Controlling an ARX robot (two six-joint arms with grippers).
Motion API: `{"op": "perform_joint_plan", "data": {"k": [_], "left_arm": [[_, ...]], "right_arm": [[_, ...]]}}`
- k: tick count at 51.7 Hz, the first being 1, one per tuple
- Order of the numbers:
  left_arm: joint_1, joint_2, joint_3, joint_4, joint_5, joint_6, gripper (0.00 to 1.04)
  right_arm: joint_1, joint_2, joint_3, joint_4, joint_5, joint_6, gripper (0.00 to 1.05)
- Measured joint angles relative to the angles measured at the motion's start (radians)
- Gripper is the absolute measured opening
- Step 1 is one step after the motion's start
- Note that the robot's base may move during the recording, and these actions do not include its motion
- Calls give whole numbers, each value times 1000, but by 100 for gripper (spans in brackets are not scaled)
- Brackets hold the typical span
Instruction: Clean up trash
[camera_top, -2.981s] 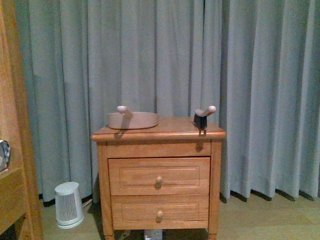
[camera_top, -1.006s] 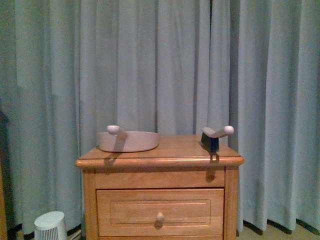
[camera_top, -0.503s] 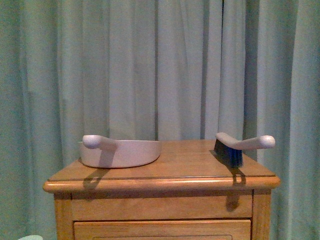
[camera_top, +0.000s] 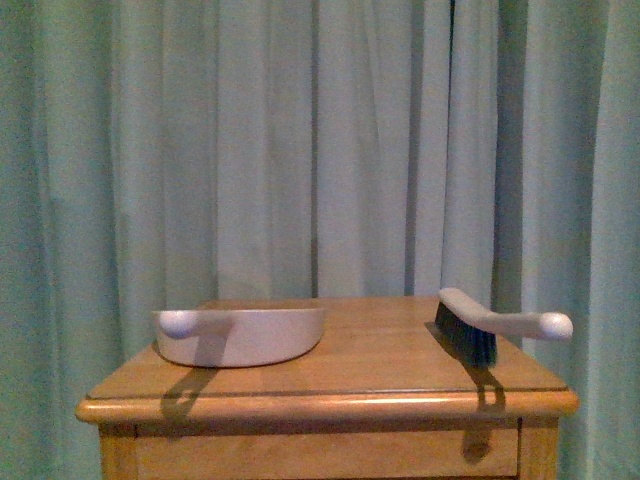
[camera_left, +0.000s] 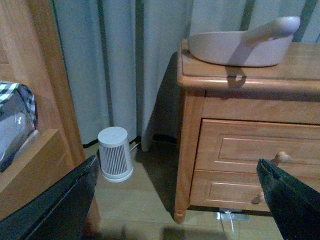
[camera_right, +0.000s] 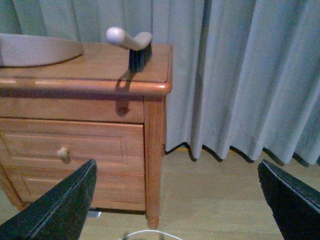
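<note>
Front view: wooden bench (camera_top: 330, 402) before a pale curtain (camera_top: 300, 150). A beige dustpan (camera_top: 245, 336) sat towards the bench's left edge, its handle pointing at the front left corner. A hand brush (camera_top: 470, 330) stood on its dark bristles near the right edge, handle angled towards that edge, well apart from the dustpan. The trash could not be made out in any view; the dustpan's wall hid its inside. Wrist views: the left gripper (camera_left: 176, 161) and right gripper (camera_right: 176, 162) both had their jaws spread wide, holding nothing, off the bench's front. A small white ribbed canister (camera_left: 115, 152) stood on the floor beside the bench's left side.
</note>
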Motion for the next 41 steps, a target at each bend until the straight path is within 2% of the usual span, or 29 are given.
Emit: {"op": "perform_joint_plan", "data": {"k": [36,41], "left_arm": [[0,0,0,0,-1,0,97],[30,31,4,-41,169,-98,97]], "right_arm": [[0,0,0,0,0,0,97],[0,0,0,0,0,0,97]]}}
